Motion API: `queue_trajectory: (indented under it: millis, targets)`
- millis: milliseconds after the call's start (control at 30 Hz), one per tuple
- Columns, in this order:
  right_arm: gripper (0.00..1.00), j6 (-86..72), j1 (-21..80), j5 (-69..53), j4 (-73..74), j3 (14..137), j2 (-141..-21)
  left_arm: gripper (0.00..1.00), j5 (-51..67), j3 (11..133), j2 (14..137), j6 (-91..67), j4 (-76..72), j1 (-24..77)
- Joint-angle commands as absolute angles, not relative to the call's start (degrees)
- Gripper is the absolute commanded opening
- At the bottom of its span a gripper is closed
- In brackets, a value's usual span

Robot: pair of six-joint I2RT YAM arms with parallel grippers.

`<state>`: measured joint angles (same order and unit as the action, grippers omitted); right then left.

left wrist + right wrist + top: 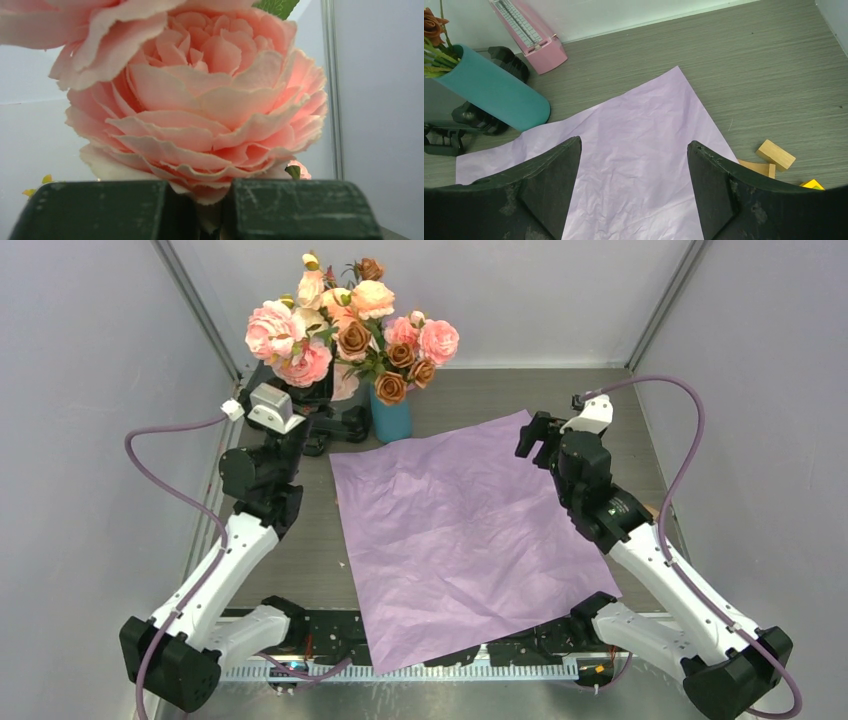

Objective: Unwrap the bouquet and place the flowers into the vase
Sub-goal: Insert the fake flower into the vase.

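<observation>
Here, upright at the far left-centre of the tabletop (480, 390): the vase (391, 420), long axis vertical, mouth up, holding the flowers (400, 352), heads upward. Nearer, lying flat: lilac paper (460, 540). Left end effector (210, 200) clenched just below a large pink rose (200, 100); grasp on its stem not discernible. Right end effector (634, 150) released above the paper's far corner. Scale on pink metronome-shaped object (526, 35) unreadable.

The vase (391, 418) was plain teal; its flowers (400, 352) were pink, cream and rust-brown (with green stems). The wrapping paper (460, 540) was crinkled lilac on a grey wood-grain table (749, 65). A peach rose (200, 115) paled at its petal edges. The metronome-shaped object (531, 37) was pink.
</observation>
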<state>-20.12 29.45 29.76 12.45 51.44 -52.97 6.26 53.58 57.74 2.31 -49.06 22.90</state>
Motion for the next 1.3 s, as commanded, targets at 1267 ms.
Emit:
queue_trajectory:
  millis: [1267]
  targets:
    - [0.82, -22.1, 24.6, 26.9, 7.2, 50.0, -51.2, 0.0, 3.1, 46.2, 70.2, 9.9, -62.0, 24.5]
